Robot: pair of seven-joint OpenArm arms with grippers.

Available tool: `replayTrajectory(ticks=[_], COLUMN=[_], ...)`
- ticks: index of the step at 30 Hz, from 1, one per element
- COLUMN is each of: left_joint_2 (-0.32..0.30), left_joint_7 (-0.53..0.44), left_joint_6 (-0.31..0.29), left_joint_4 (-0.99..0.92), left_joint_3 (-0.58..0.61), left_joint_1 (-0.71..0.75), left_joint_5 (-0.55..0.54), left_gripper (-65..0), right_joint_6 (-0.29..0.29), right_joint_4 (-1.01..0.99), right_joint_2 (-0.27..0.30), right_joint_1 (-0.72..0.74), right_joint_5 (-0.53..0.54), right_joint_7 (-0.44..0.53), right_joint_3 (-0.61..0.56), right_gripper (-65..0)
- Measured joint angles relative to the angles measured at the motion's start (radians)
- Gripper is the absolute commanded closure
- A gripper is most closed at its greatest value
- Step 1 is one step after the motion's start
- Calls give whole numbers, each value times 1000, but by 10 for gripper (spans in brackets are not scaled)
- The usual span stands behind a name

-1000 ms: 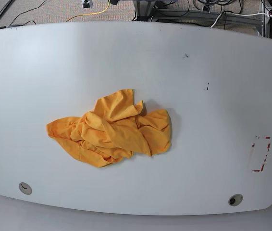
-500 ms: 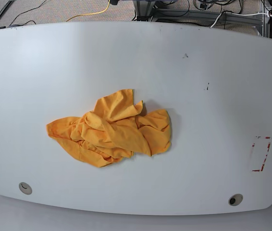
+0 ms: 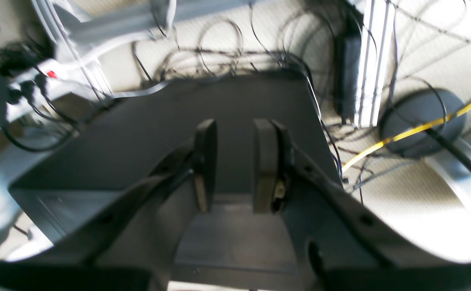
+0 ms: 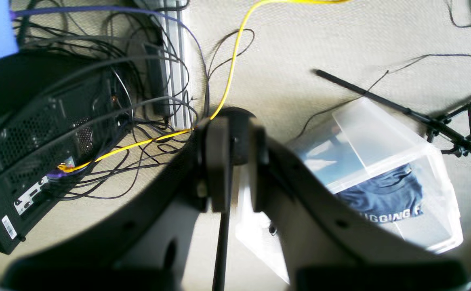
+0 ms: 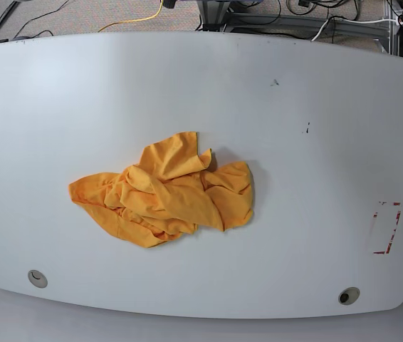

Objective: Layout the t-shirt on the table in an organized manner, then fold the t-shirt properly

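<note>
The orange-yellow t-shirt (image 5: 166,194) lies crumpled in a wrinkled heap a little left of the middle of the white table (image 5: 301,149). Neither arm shows in the base view. In the left wrist view my left gripper (image 3: 234,161) points at the floor off the table, its jaws apart with nothing between them. The right wrist view has my right gripper (image 4: 237,161) over the floor too, jaws almost together and holding nothing. The t-shirt appears in neither wrist view.
Two round grey grommets (image 5: 38,278) (image 5: 348,296) sit near the table's front edge, and a red tape outline (image 5: 386,228) marks its right side. Below the wrists are cables, a black computer case (image 4: 37,133) and a clear plastic box (image 4: 385,169).
</note>
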Motion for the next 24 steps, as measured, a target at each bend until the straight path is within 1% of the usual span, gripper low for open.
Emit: replayTrajectory(ticks=[10, 16, 24], left_joint_2=[3, 2, -5], left_joint_7=[0, -3, 0], left_joint_6=[-8, -8, -8], left_joint_4=[-21, 11, 27], left_joint_3=[4, 26, 69], left_joint_1=[-6, 8, 4], left_joint_5=[12, 19, 1], left_gripper=[-131, -131, -130], right_joint_6=[0, 0, 0], right_joint_4=[43, 77, 61], right_joint_2=[7, 5, 9], right_joint_1=[-16, -27, -32], right_joint_5=[3, 3, 3], right_joint_7=[2, 1, -2], right_joint_3=[0, 0, 0], right_gripper=[-74, -72, -72])
